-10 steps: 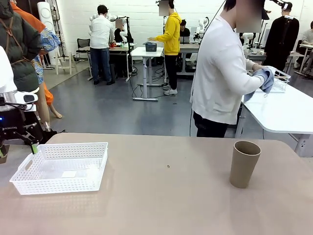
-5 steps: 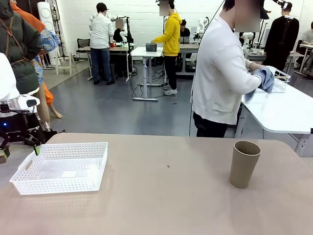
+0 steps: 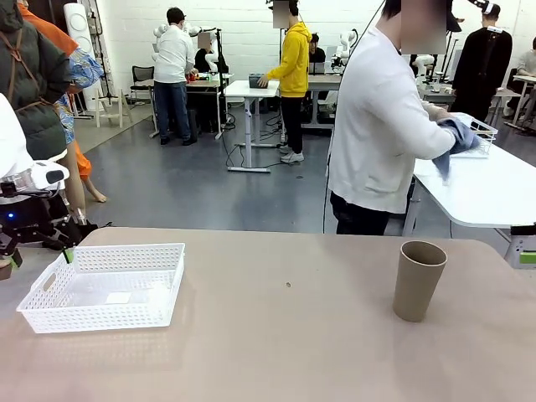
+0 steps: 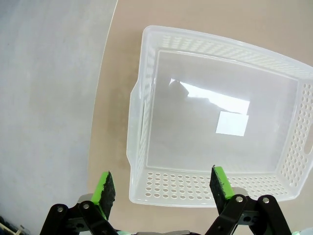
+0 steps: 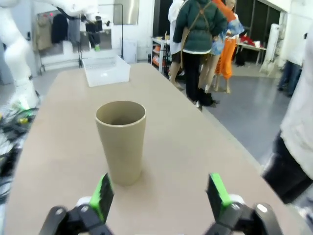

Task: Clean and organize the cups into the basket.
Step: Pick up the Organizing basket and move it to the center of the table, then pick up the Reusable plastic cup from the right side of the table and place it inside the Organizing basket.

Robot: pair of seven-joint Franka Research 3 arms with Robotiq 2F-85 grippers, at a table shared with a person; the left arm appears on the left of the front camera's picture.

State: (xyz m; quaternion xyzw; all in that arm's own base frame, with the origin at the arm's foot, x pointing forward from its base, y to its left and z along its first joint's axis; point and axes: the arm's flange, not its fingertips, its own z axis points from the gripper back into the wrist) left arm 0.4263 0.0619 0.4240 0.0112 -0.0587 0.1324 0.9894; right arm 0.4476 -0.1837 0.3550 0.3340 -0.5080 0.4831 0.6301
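A single tan-brown cup, a matte, handleless tumbler tapering toward its base, is seen upright and mouth-up on the right side of the front view, well apart from the basket at the lower left. The basket is a shallow rectangular tray of white plastic, its walls pierced with fine rows of holes and a handle slot cut in the short end; a pale rectangular patch is seen on its smooth floor, and no cup is held in it. Both are carried by a table with a plain, dull beige top and rounded corners. At the left edge of the front view the left gripper is found with its green-padded fingers spread apart and nothing between them; in the left wrist view it is held above the near perforated wall of the basket. In the right wrist view the right gripper is likewise spread wide and empty, with the cup just beyond and between the fingers, untouched. Behind the table, in the upper right of the front view, a person in a white top is turned toward a white table, a blue cloth held in the hands.
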